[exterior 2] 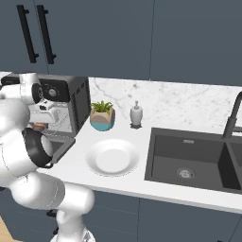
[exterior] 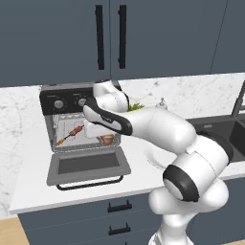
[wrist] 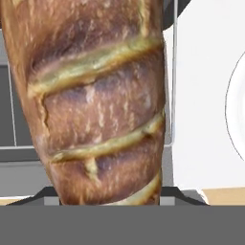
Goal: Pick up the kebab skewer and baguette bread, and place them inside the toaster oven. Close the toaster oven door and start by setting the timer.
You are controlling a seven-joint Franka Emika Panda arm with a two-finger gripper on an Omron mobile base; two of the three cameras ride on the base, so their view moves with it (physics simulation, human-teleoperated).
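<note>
The toaster oven (exterior: pixel 67 101) stands on the counter with its door (exterior: pixel 88 165) folded down flat and open. Inside, the kebab skewer (exterior: pixel 70 134) lies slanted on the wire rack at the left. My gripper (exterior: pixel 104 134) is at the right side of the oven mouth, shut on the baguette bread (exterior: pixel 108 139). In the hand view the scored golden-brown baguette bread (wrist: pixel 95 105) hangs close before the camera and my fingers show on both sides of it at the bottom. From the right base view the toaster oven (exterior 2: pixel 72 101) shows side-on, with the arm in front of its mouth.
A white plate (exterior 2: pixel 112 157) lies on the counter right of the oven. Behind it stand a potted plant (exterior 2: pixel 102 116) and a soap dispenser (exterior 2: pixel 136 113). A dark sink (exterior 2: pixel 189 160) with a black faucet (exterior 2: pixel 234 116) is at the right. Cabinets hang above.
</note>
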